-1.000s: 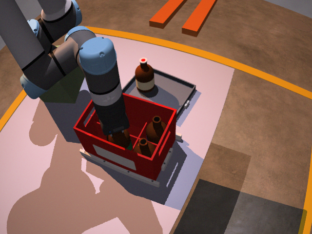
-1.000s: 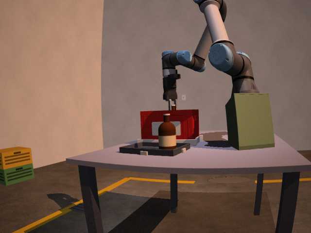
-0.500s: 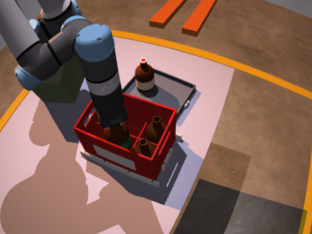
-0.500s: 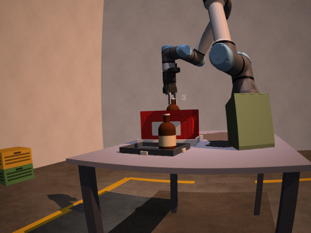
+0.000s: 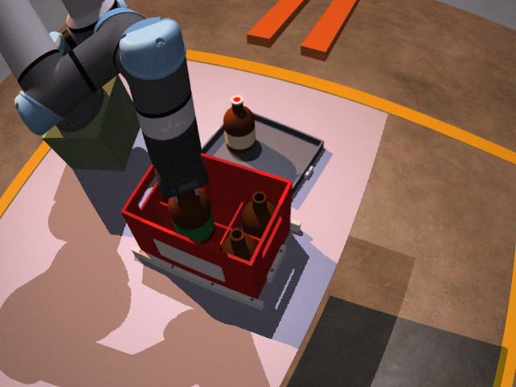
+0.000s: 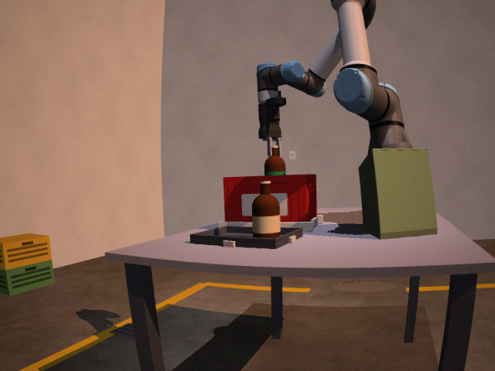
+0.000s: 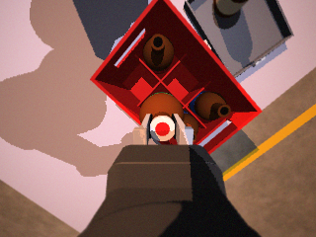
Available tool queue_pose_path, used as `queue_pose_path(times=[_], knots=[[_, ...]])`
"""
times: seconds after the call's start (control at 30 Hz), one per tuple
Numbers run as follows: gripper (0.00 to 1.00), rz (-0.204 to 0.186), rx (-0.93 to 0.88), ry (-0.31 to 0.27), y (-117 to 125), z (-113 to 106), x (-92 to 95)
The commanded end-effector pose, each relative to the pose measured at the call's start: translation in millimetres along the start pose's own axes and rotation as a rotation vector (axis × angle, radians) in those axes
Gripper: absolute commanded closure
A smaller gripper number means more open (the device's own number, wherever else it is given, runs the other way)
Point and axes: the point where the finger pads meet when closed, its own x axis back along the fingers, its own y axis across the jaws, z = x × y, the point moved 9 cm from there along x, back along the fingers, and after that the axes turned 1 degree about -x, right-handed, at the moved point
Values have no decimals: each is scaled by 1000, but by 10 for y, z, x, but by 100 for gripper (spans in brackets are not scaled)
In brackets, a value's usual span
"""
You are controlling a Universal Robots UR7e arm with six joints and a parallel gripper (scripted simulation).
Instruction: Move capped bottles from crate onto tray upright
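One capped bottle (image 6: 274, 164) is lifted partway out of a red crate (image 5: 200, 254), its neck clamped in the robot's tool (image 6: 274, 145).

Seen from the side, the brown bottle with a green label hangs upright, its upper half above the crate's rim. Three open brown bottles (image 5: 258, 212) (image 5: 238, 243) stand in the crate's other compartments. Just beside the crate, a dark tray (image 5: 291, 145) holds another capped bottle (image 5: 239, 125) with a cream label, upright. Crate and tray rest on a pale counter (image 6: 319, 255).
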Motion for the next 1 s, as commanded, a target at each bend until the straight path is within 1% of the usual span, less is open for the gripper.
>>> queue_pose_path(times=[0.0, 0.03, 0.1, 0.13, 0.6, 0.67, 0.7, 0.97], knots=[[100, 0, 0, 0, -1, -3, 175], [100, 0, 0, 0, -1, -3, 208], [100, 0, 0, 0, -1, -3, 208], [100, -1, 0, -1, 0, -3, 165], [100, 0, 0, 0, -1, -3, 631], [100, 0, 0, 0, -1, -3, 631], [100, -1, 0, -1, 0, -3, 562], [100, 0, 0, 0, 0, -3, 610]])
